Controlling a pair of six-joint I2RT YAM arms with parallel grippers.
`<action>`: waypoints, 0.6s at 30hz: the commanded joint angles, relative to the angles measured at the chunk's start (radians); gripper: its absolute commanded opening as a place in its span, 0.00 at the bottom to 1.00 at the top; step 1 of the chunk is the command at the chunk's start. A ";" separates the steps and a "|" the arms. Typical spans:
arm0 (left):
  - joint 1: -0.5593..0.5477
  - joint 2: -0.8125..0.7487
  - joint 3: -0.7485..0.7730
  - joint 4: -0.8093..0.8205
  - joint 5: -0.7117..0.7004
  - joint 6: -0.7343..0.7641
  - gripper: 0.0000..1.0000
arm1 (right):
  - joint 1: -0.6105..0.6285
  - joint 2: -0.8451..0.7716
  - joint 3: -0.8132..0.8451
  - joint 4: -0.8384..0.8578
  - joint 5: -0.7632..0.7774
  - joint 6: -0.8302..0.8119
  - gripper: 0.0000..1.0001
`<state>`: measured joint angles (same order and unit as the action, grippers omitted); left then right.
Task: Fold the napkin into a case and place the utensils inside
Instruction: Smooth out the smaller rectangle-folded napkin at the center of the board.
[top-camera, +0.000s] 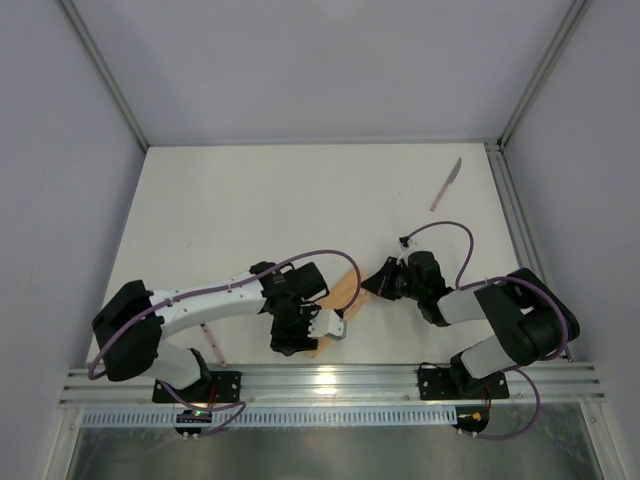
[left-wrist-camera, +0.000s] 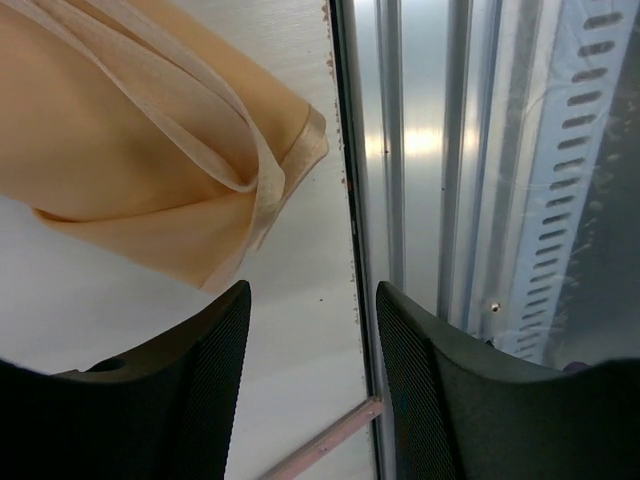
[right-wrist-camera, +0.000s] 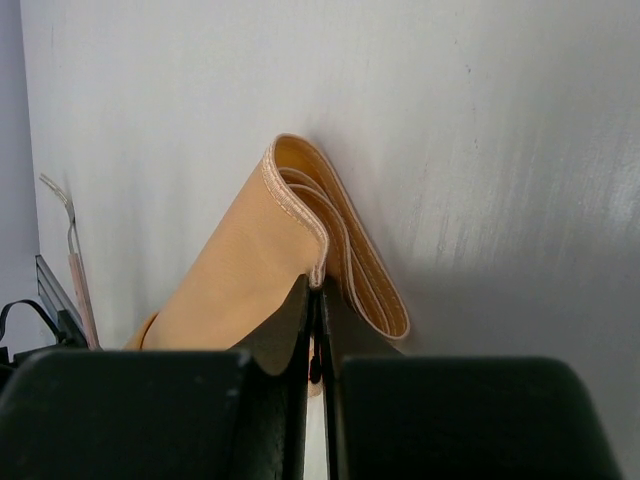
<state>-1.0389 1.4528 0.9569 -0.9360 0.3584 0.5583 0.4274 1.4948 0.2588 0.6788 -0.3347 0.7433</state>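
The peach napkin (top-camera: 345, 290) lies folded into a narrow strip near the table's front edge, between the two grippers. My right gripper (right-wrist-camera: 318, 285) is shut on a hemmed edge of the napkin (right-wrist-camera: 250, 260) and holds that layer up, so the far end gapes open. My left gripper (left-wrist-camera: 312, 300) hangs open over bare table by the napkin's near corner (left-wrist-camera: 130, 150), with nothing between its fingers. The knife (top-camera: 446, 185) lies far back on the right. The fork (top-camera: 213, 347) lies by the left arm's base, and its tines (right-wrist-camera: 66, 205) show in the right wrist view.
A metal rail (top-camera: 330, 380) runs along the table's front edge, close beside my left gripper (top-camera: 298, 335). A slim pink handle (left-wrist-camera: 320, 445) lies on the table below the left fingers and reaches the edge. Grey walls close in the sides and back.
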 joint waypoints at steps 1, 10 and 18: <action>-0.016 -0.019 -0.018 0.093 -0.070 0.019 0.56 | 0.016 0.028 0.005 -0.041 0.069 -0.004 0.04; -0.021 0.043 -0.193 0.466 -0.337 -0.001 0.38 | 0.025 0.061 -0.012 0.025 0.100 0.053 0.04; 0.023 0.050 -0.299 0.786 -0.621 0.032 0.08 | 0.039 0.079 0.011 0.048 0.125 0.082 0.04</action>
<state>-1.0523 1.4742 0.7147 -0.3683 -0.1204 0.5667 0.4515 1.5494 0.2607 0.7647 -0.2741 0.8246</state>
